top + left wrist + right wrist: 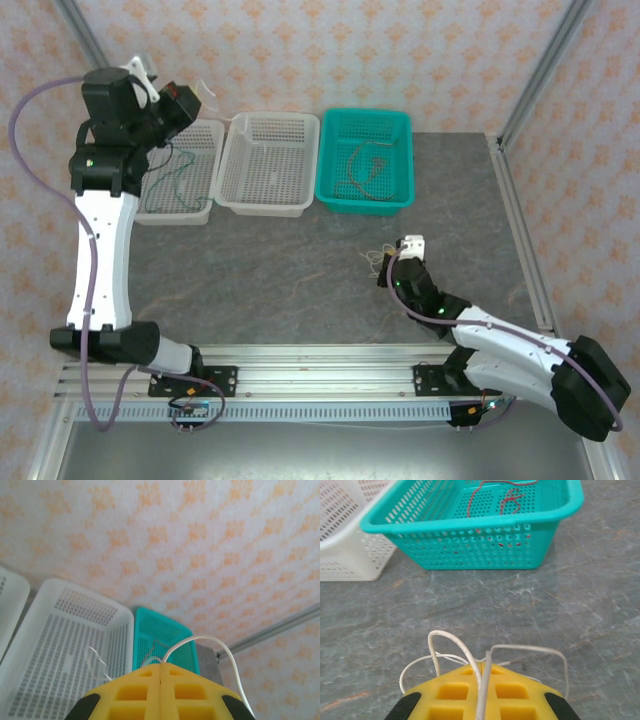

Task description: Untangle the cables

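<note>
My left arm (100, 255) and right arm (505, 343) wear white shells with black joints, a purple-grey cable (12, 125) trailing each. My 2 fingers (132, 695) are yellow, moulded with square pockets, black at outer corners.

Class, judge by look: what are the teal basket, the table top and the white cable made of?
Teal basket: moulded plastic, slight sheen, punched slots.
Table top: grey stone-look, veined, matt; perhaps laminate.
White cable: likely plastic-sheathed wire, smooth, holds loops.

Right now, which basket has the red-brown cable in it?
The teal basket, rightmost of the three. The red-brown cable lies inside it. The other two are white; the left basket holds a green cable.
</note>
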